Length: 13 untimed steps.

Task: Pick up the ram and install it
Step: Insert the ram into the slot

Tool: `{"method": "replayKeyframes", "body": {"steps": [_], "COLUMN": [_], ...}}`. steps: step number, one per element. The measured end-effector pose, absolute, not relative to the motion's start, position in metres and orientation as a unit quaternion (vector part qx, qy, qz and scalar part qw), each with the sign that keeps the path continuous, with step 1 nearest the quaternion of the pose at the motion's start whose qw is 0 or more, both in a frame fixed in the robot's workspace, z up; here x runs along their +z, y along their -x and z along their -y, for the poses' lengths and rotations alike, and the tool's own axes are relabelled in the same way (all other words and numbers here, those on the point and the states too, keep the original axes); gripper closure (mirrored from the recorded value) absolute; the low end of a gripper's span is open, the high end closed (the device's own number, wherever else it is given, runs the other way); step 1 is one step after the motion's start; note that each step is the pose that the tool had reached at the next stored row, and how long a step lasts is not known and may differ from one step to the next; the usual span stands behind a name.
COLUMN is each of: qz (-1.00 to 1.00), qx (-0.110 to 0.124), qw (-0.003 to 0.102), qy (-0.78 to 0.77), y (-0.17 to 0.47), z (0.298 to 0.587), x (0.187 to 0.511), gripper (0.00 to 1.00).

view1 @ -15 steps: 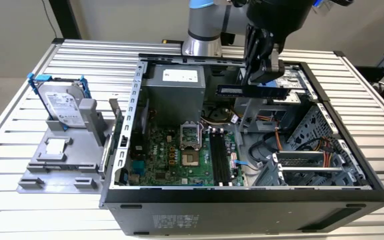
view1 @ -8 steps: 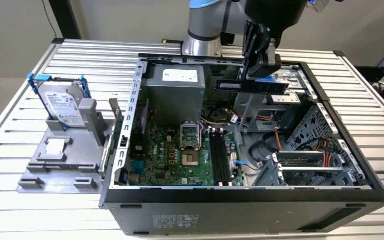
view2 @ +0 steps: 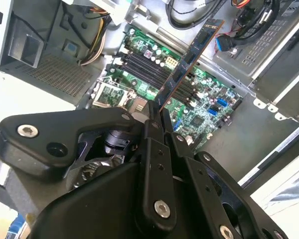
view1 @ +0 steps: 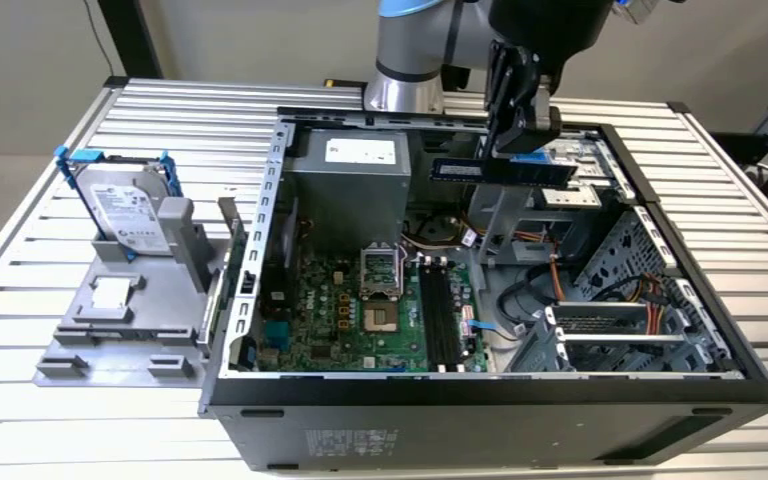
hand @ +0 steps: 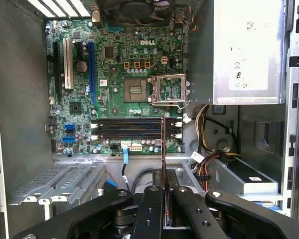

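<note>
Ram (view1: 502,170) is clamped btw the gripper (view1: 511,150) fingers, both black fingers closed tight on the stick. In both wrist views the fingers (view2: 154,144) squeeze the flat sides of the board, and the ram sticks out past the tips w/ dark chips along it. In the exterior view it hangs level in the air over the far part of the open PC case (view1: 491,410), well above the motherboard (view1: 344,320), touching nothing but the gripper. Not seated in anything yet.

Its long side runs across the black slots (view1: 440,320) rather than in line w/ them. First wrist view agrees: the stick is edge-on, crossing the slot rows. Slots sit just beside the CPU socket (view1: 381,290), on the exterior view's right of it. Silver PSU (view1: 351,185) is at the far end of the case, near the ram on the exterior view's left.

Outside the case, on the exterior view's left, a hard drive (view1: 124,205) in a blue bracket (view1: 80,156) stands upright on a grey stand (view1: 111,330) on the slatted table (view1: 24,420).
</note>
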State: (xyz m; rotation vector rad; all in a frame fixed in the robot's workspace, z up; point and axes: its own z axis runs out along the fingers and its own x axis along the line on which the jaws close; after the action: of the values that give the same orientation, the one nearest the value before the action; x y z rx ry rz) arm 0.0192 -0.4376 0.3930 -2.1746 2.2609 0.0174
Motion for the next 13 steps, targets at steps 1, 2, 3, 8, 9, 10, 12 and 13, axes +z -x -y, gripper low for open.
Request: {"method": "replayKeyframes", "body": {"steps": [1,2,3,8,9,10,12,13], "qz": [-0.721,-0.721,-0.721,-0.721,-0.722,-0.723,-0.730,-0.735], "qx": [0.006,0.006,0.006,0.006,0.006,0.005,0.006,0.005], "qw": [0.002,0.002,0.002,0.002,0.002,0.002,0.002,0.002], "qy": [0.693,0.693,0.693,0.693,0.692,0.690,0.683,0.678], "y": [-0.0192,-0.0192,-0.0192,-0.0192,-0.0192,-0.0192,-0.0192,-0.0192], "z": [0.4376,0.4376,0.4376,0.4376,0.4376,0.4376,0.4376,0.4376], "x": [0.3930,0.3930,0.3930,0.3930,0.3930,0.3930,0.3930,0.3930], "gripper": [1.00,1.00,1.00,1.00,1.00,1.00,1.00,1.00]}}
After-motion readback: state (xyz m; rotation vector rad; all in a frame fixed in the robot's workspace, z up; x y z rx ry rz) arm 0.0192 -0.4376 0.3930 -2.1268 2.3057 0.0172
